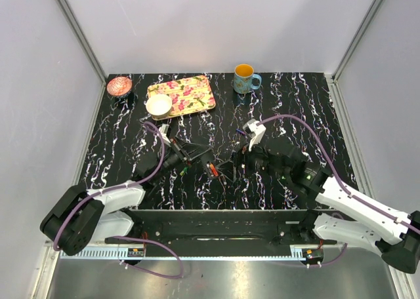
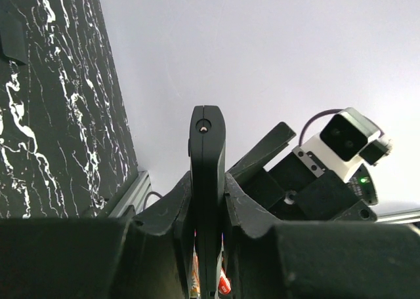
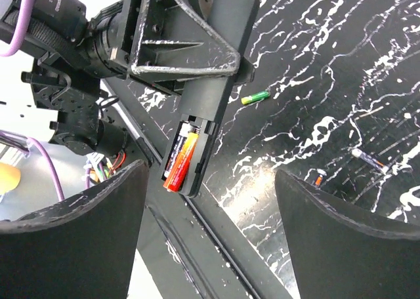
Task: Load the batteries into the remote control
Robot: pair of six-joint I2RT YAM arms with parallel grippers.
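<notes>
My left gripper (image 1: 189, 153) is shut on the black remote control (image 1: 210, 166) and holds it above the table centre. In the left wrist view the remote (image 2: 207, 141) stands edge-on between my fingers (image 2: 170, 207). In the right wrist view the remote (image 3: 220, 76) shows its open battery bay with an orange-red battery (image 3: 182, 161) and a dark one beside it. A green battery (image 3: 254, 97) and a purple-blue one (image 3: 369, 159) lie on the table. My right gripper (image 3: 210, 240) is open and empty, just short of the remote's bay end; it also shows in the top view (image 1: 237, 160).
A floral tray (image 1: 190, 92) with a white bowl (image 1: 159, 105) sits at the back, a reddish bowl (image 1: 119, 86) at its left, and a blue mug (image 1: 245, 79) at its right. A small black flat piece (image 2: 12, 40) lies on the marbled table.
</notes>
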